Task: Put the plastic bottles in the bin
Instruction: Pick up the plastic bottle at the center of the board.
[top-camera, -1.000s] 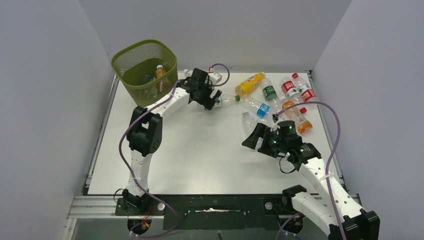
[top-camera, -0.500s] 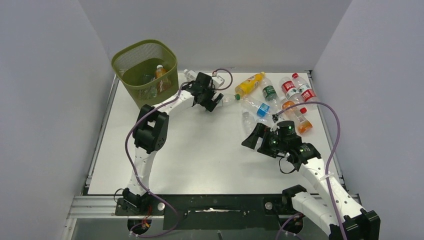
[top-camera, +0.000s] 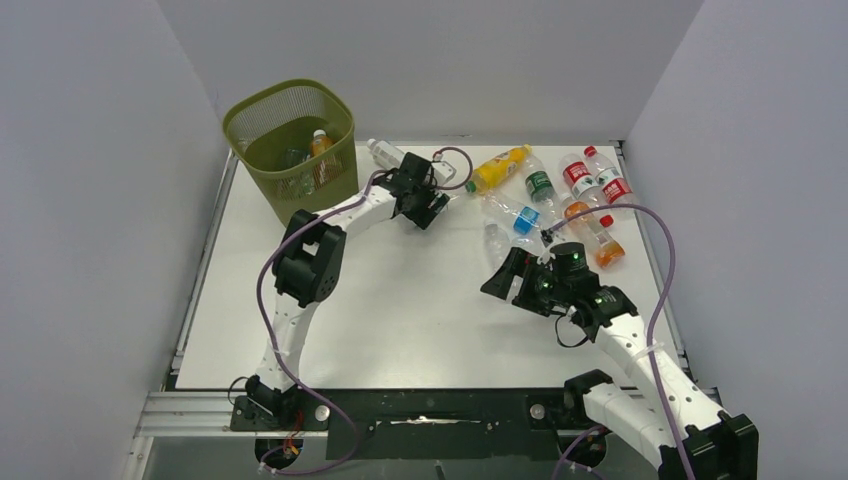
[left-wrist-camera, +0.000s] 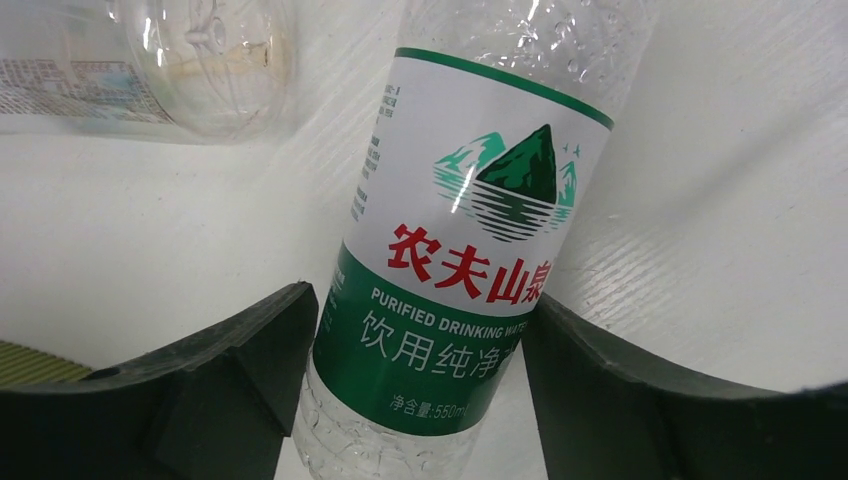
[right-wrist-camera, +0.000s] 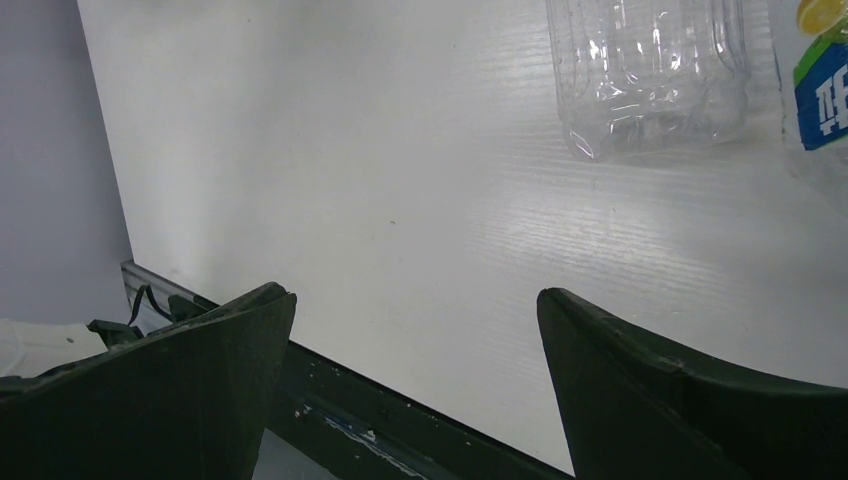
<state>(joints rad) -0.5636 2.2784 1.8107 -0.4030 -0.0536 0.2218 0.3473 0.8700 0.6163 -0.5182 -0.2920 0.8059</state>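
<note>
Plastic bottle: clear, green-and-white label

White table, olive mesh bin at far-left corner, plastic bottles lying far right, green-labelled bottle mid-back.

The olive-green mesh bin stands upright at the far left corner of the table, a few bottles already inside, one white-capped orange bottle showing, and a clear bottle lies just beside it. Close up, the green-labelled bottle lies on its side, clear and dimpled, its white-and-green label bearing red characters. Far right, the rest lie in a loose cluster: an orange bottle, two red-labelled bottles, a blue-labelled bottle, and a bare crumpled bottle nearest.
</note>
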